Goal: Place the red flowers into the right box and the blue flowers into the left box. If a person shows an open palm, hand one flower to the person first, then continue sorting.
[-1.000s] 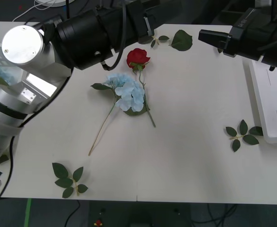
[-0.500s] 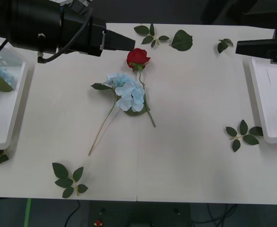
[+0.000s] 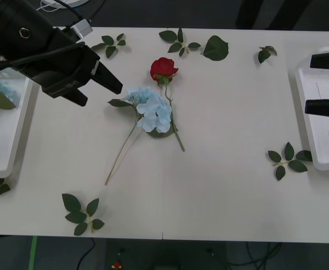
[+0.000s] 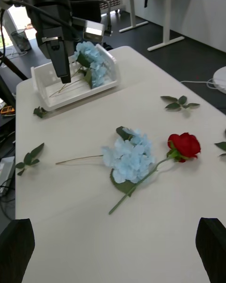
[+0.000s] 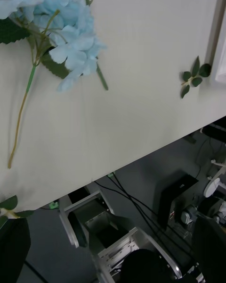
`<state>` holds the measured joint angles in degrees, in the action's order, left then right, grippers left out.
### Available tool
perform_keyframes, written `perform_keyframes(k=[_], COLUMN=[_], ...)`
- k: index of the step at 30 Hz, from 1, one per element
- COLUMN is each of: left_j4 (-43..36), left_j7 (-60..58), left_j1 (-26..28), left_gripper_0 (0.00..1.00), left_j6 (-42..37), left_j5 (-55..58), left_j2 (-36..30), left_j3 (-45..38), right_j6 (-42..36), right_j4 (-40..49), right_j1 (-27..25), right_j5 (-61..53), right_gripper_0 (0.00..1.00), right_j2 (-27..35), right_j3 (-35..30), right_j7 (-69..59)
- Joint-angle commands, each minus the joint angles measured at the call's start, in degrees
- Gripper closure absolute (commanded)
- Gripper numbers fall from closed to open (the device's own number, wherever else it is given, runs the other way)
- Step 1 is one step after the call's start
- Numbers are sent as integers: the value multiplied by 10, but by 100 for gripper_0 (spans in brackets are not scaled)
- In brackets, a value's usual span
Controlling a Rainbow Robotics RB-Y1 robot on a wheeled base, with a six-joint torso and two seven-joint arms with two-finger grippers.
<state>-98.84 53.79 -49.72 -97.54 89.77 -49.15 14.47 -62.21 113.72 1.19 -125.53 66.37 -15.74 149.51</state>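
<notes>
I see one blue flower (image 3: 152,110) lying near the middle of the table (image 3: 226,191), its long stem trailing toward 7 o'clock. A red flower (image 3: 163,68) lies just beyond it at about 1 o'clock, bloom free on the table, its stem running back under the blue cluster's edge. My left gripper (image 3: 99,87) hangs over the table at 9 o'clock from the blue flower, close beside it, its black fingers spread apart and holding nothing. The left box (image 3: 7,147) sits at the table's left edge with two more blue flowers (image 4: 92,62) already lying inside. My right gripper (image 3: 326,84) hovers over the right box (image 3: 313,121) at the right edge, fingers parted and empty. Loose leaf sprigs (image 3: 81,214) are scattered around the table's borders.
</notes>
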Motion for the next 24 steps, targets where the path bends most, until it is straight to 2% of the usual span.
perform_keyframes(k=[1, 5, 8, 14, 24], left_j4=[-21, -21, -21, -6, 102], left_j7=[-64, -60, -60, -51, 73], left_j1=[-28, -28, -16, 23, 26], left_gripper_0=[0, 0, 0, 0, 0], left_j6=[-22, -12, 24, 167, 352], left_j5=[-15, -60, -95, -163, -195], left_j2=[-24, -25, -30, -42, -38], left_j3=[13, 56, 100, 193, 320], right_j6=[-32, -41, -40, -35, -35], right_j4=[2, -2, -2, -4, -4], right_j1=[-8, -8, -8, -8, -8], right_j5=[-22, -30, -31, -31, -31], right_gripper_0=[0, 0, 0, 0, 0], right_j2=[24, 25, 24, 24, 24], right_j3=[-15, -15, -15, -15, -15], right_j7=[19, 21, 23, 23, 23])
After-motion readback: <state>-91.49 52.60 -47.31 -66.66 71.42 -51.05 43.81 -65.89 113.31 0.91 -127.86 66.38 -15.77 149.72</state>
